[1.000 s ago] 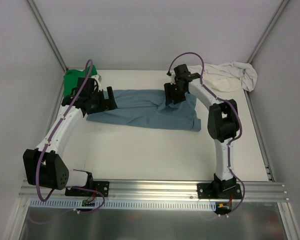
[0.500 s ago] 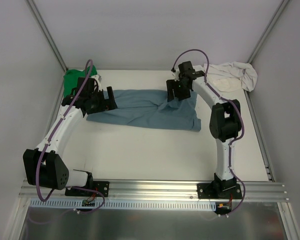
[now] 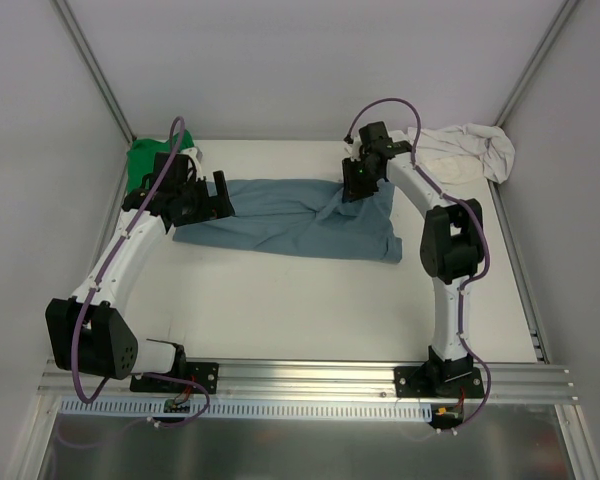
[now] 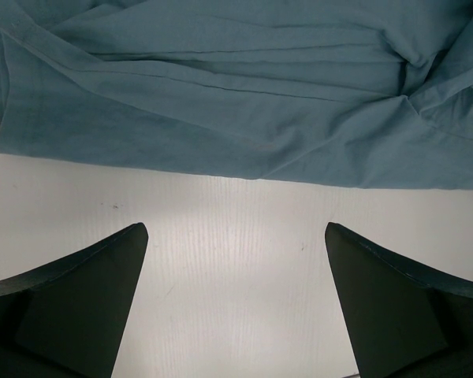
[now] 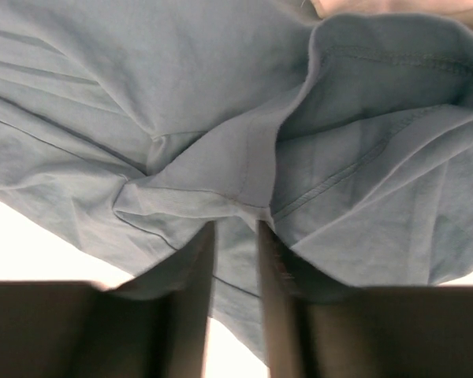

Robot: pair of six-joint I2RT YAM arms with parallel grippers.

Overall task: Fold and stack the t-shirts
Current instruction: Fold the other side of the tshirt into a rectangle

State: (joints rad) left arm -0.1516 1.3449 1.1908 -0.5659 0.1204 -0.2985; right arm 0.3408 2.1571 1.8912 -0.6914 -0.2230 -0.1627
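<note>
The slate-blue t-shirt [image 3: 300, 220] lies spread and wrinkled across the middle of the table [image 3: 310, 300]. My right gripper [image 3: 356, 186] is closing over a raised fold of the blue shirt [image 5: 221, 181] at its far right edge. My left gripper [image 3: 216, 196] is open and empty over bare table just off the shirt's left edge [image 4: 221, 102]. The green t-shirt [image 3: 145, 162] is bunched at the far left corner behind my left arm. The cream t-shirt [image 3: 460, 150] is crumpled at the far right corner.
Grey walls and metal posts enclose the table on three sides. A metal rail [image 3: 300, 380] with both arm bases runs along the near edge. Bare table lies in front of the blue shirt.
My right gripper has moved slightly back and to the right. My left arm has not moved.
</note>
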